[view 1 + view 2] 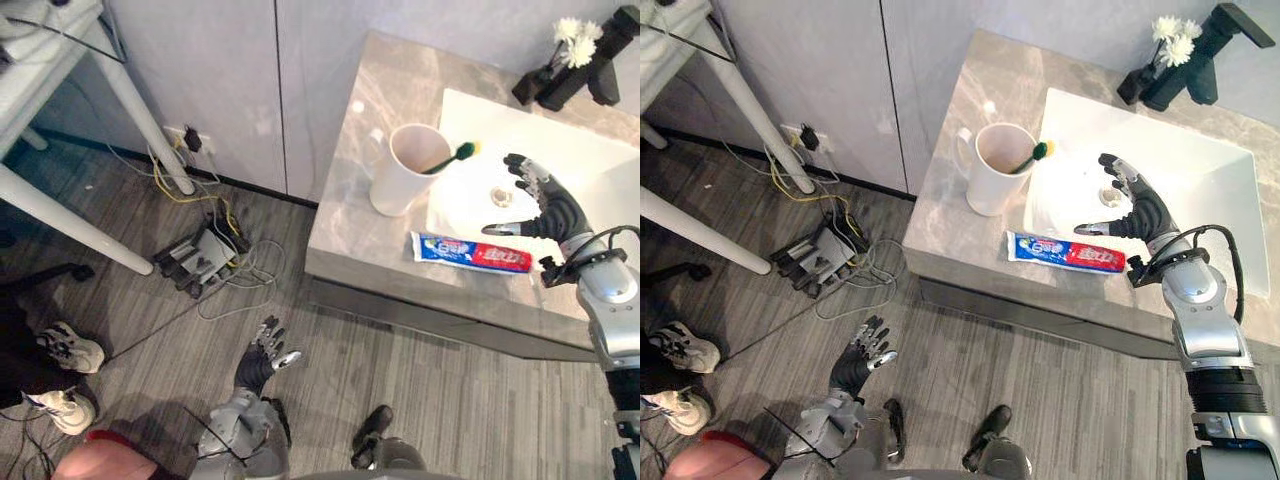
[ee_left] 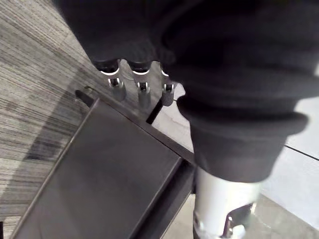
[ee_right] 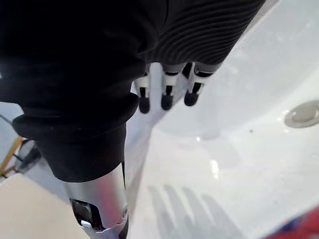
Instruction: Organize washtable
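Left eye view shows one white ceramic cup [image 1: 405, 170] holding one green-headed toothbrush [image 1: 448, 158], one blue-and-red toothpaste tube [image 1: 470, 252], my right hand [image 1: 548, 210] spread empty, my left hand [image 1: 262, 362] relaxed.

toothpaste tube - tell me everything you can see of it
The toothpaste tube is flat, blue and white at one end, red at the other. It lies flat on the grey stone counter, along the white sink's front edge, near the white cup. The open right hand hangs close by its red end, not gripping it.
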Tool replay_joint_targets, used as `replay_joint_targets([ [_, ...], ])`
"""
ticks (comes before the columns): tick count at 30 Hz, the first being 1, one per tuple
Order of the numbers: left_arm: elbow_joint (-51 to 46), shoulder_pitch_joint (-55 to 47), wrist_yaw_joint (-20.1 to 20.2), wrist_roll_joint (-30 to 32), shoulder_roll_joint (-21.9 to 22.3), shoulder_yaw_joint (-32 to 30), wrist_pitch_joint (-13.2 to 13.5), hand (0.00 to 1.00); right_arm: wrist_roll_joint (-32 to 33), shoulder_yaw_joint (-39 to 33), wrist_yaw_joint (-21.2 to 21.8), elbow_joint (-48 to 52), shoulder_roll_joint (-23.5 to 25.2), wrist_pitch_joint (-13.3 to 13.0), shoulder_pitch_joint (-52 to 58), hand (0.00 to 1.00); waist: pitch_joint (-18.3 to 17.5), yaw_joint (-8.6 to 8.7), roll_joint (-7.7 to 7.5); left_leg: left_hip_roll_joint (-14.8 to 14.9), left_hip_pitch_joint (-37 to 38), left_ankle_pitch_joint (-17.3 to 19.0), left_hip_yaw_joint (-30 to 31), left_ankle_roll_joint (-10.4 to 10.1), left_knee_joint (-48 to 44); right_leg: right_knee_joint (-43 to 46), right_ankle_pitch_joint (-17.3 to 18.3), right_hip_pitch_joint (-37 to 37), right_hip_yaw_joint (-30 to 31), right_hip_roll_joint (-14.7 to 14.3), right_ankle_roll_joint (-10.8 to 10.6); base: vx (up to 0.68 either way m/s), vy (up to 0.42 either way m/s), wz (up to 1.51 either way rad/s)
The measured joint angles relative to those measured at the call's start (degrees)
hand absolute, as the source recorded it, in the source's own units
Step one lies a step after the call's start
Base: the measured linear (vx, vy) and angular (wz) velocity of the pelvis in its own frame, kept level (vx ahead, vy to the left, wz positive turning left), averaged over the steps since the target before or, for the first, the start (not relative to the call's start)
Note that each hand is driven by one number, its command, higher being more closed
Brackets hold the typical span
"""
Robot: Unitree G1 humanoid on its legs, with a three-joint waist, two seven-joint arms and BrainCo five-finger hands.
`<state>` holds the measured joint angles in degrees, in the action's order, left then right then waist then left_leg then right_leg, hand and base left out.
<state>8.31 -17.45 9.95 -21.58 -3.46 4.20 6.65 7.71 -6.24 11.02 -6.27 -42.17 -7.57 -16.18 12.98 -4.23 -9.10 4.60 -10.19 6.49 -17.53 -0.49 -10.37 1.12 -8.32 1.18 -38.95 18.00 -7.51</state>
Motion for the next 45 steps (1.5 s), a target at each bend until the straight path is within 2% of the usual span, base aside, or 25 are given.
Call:
replay_joint_targets([
  [2,0.01,-0.02,0.00,0.00,-1.16,-0.01,0.00,0.00,0.01,0.01,0.45,0.38,0.05,0.01,-0.18,0.00,-0.09,-0.09,-0.14,0.24,0.45,0.03,-0.04,0.04,-0.97,0.44,0.01,-0.85,-0.29,0.00,0.01,0.08,0.013,0.07],
  [10,0.34,-0.02,0.12,0.14,-1.16,0.23,-0.08,0.00,0.00,0.01,0.74,0.63,0.00,0.28,1.17,0.00,-1.39,0.31,-0.21,2.28,2.06,0.07,-0.94,-0.04,-3.87,1.19,0.08,-2.74,-0.36,-1.17,0.10,0.08,-0.053,-0.08],
  [11,0.53,0.11,0.18,0.25,-1.62,0.02,-0.09,0.00,0.00,0.01,1.14,0.62,-0.02,0.45,1.69,0.00,-1.11,0.21,-1.13,2.34,-1.42,1.71,-1.26,-1.17,-10.28,1.23,0.02,-3.96,-0.33,0.06,0.15,0.05,0.040,0.08],
  [12,0.95,-0.01,0.19,0.30,-1.54,-0.05,-0.08,0.00,-0.01,-0.03,1.53,0.63,-0.15,0.54,1.95,0.00,-1.44,0.04,-1.56,2.10,-2.43,2.88,-1.19,-2.43,-10.20,1.20,0.03,-4.25,0.05,0.50,0.14,0.01,0.117,0.15],
  [13,1.50,-0.31,0.27,0.40,-0.58,1.16,-0.23,0.00,0.00,-0.42,1.63,0.60,-1.31,0.56,2.03,0.00,-2.67,0.07,0.65,0.68,0.02,-1.76,0.24,-1.15,3.92,1.76,0.37,-4.50,-0.12,0.27,-0.36,0.02,0.157,0.07],
  [14,1.31,-0.85,0.48,0.49,-0.48,2.06,-0.19,0.00,-0.02,-0.29,1.71,0.47,-0.63,0.53,2.76,0.00,-3.20,0.00,-0.04,-0.47,1.10,-6.54,-0.48,1.04,6.39,3.01,1.38,-4.67,-0.63,1.30,-1.69,0.06,0.112,0.08],
  [16,1.24,-1.20,0.44,0.87,-0.97,1.13,-0.13,0.00,-0.05,-0.14,2.25,0.50,-0.73,0.53,3.23,0.00,-3.80,0.15,-0.85,-0.62,1.09,-6.52,-0.21,1.15,6.31,3.71,2.09,-4.18,-1.08,1.76,-2.35,0.12,0.027,0.08],
  [17,1.28,-1.17,0.43,0.90,-1.77,0.80,-0.15,0.00,-0.05,-0.20,2.53,0.58,-0.91,0.45,2.83,0.00,-4.01,0.20,-1.19,-0.30,1.10,-6.52,-0.10,1.16,6.07,2.63,4.51,-3.97,0.03,1.12,-2.56,0.11,-0.029,0.04],
  [18,1.29,-1.13,0.43,0.90,-1.88,0.67,-0.15,0.00,-0.04,-0.32,2.66,0.58,-0.95,0.33,2.82,0.00,-4.03,0.26,-1.23,-0.14,1.11,-6.52,-0.02,1.15,5.89,1.72,5.28,-4.00,0.26,0.64,-2.66,0.07,-0.091,-0.04],
  [19,1.32,-1.01,0.40,0.89,-1.91,0.25,-0.14,0.00,-0.04,-0.50,2.77,0.62,-1.14,0.21,2.88,0.00,-4.07,0.29,-1.31,0.48,1.12,-6.47,-0.08,1.07,5.11,-2.40,5.24,-3.78,0.59,-1.55,-2.15,0.01,-0.112,-0.01],
  [20,1.34,-0.98,0.41,0.89,-1.95,0.24,-0.13,0.00,-0.04,-0.54,2.77,0.78,-1.37,0.21,3.14,0.00,-4.13,0.47,-1.50,0.52,1.09,-6.27,-0.15,0.75,4.53,-3.71,3.66,-3.88,0.67,-2.27,-1.16,0.00,-0.175,-0.09],
  [21,1.97,-1.05,0.46,0.94,-1.60,0.32,-0.19,0.00,-0.04,-0.77,2.81,0.91,-2.22,0.24,3.76,0.00,-4.43,0.28,-1.27,0.98,1.61,-5.25,-0.26,-0.72,3.64,-3.08,3.28,-4.16,-0.76,-2.85,-1.64,0.02,-0.146,-0.16],
  [24,2.49,-1.90,0.87,1.02,0.71,1.08,-0.21,0.00,-0.02,-3.09,2.84,0.99,-4.56,0.35,7.04,0.00,-5.75,0.70,1.29,3.34,2.72,-5.10,-0.60,-1.34,4.03,-0.79,3.41,-3.84,-0.02,-4.09,-1.47,0.03,-0.063,-0.13],
  [28,2.53,-1.75,1.12,1.14,1.07,0.15,-0.21,0.00,0.35,-5.71,3.11,6.31,-6.36,0.64,7.29,0.00,-6.01,2.20,0.91,2.81,3.93,-5.19,-1.42,-1.46,5.79,-0.12,3.78,-3.44,0.08,-3.89,-0.92,-0.01,-0.012,-0.06],
  [31,2.52,-1.59,1.13,1.45,-0.12,-0.37,-0.20,0.00,1.38,-5.76,4.42,10.34,-6.39,0.15,7.54,0.00,-6.57,2.33,0.05,2.08,4.12,-5.19,-1.67,-1.45,5.81,0.01,3.78,-3.36,0.07,-3.07,-0.92,-0.04,0.036,-0.04],
  [38,3.53,-1.72,1.35,2.02,-0.09,-0.58,-0.21,0.00,2.01,-5.80,8.26,15.43,-7.51,-0.09,11.31,0.00,-7.37,2.22,-0.84,1.77,5.11,-5.19,-3.13,-1.45,6.47,0.80,3.78,-2.94,1.32,-2.59,-0.92,-0.06,0.013,-0.07],
  [41,3.57,-1.78,1.44,2.10,-0.03,-0.51,-0.21,0.00,1.87,-5.78,9.39,16.42,-7.95,-0.09,13.49,0.00,-7.67,3.22,-0.78,1.20,5.17,-5.22,-3.33,-1.39,6.48,0.65,3.79,-2.84,1.49,-2.01,-0.92,-0.07,0.005,-0.08],
  [45,4.28,-1.72,1.80,2.12,-0.07,-0.48,-0.20,0.00,1.21,-5.23,10.69,16.94,-7.96,-0.16,17.93,0.00,-8.54,3.35,-0.82,0.82,5.65,-5.25,-3.73,-1.35,7.09,0.30,3.80,-2.84,1.62,-1.78,-0.92,-0.06,0.003,-0.08],
])
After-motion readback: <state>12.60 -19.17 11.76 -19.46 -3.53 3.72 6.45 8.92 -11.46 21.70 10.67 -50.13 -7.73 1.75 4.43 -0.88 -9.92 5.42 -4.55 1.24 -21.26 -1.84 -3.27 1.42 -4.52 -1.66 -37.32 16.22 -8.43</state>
